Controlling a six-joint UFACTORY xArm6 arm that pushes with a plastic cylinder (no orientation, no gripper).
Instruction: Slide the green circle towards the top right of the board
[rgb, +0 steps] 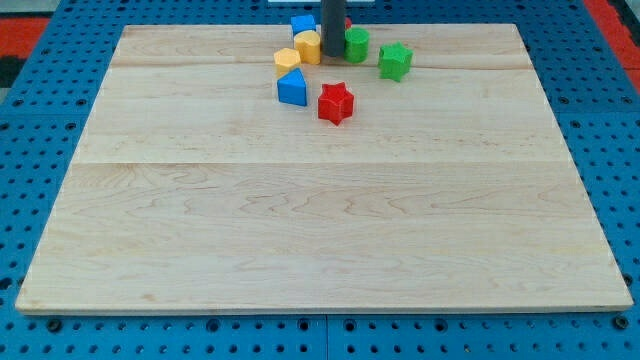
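1 camera view only, and most of the job looks undone; the green circle (356, 44) sits near the view's top, roughly mid-width, well short of the board (300, 230)'s top right corner; my tip (331, 53) stands just beside its left edge (contact I cannot confirm), with a yellow block (308, 46) on the tip's other side; no claw exists on this rod, so nothing spreads or pinches; the green star (395, 61) lies just right of the circle, possibly in the path.
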